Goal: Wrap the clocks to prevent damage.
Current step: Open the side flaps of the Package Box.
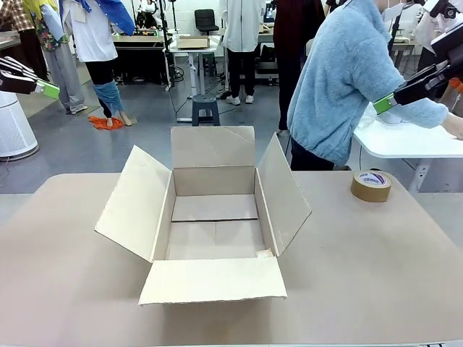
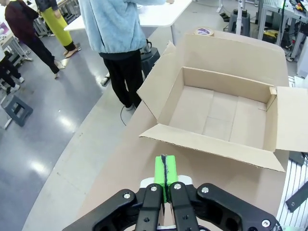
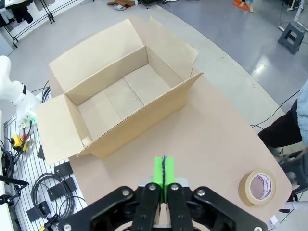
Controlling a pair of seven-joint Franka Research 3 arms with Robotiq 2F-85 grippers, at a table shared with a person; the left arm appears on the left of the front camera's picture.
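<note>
Left gripper (image 2: 164,175) hangs raised to the left of the open cardboard box (image 1: 213,181), its green pads pressed together with nothing between them. The right gripper (image 3: 163,173), closed the same way, is raised to the box's right. The box sits mid tan tabletop (image 1: 362,253), with a brown tape roll (image 1: 370,186) lying to its right. Beyond the box, a person in blue fleece (image 1: 347,79) leans on a white table (image 1: 405,141) over grey floor (image 1: 145,137).

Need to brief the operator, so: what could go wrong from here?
The cardboard box has flaps splayed outward; descending jaws could snag one and shift it.
The tape roll lies near the table's far edge and might get knocked off.
The person is turned aside, so a handover could be missed.
</note>
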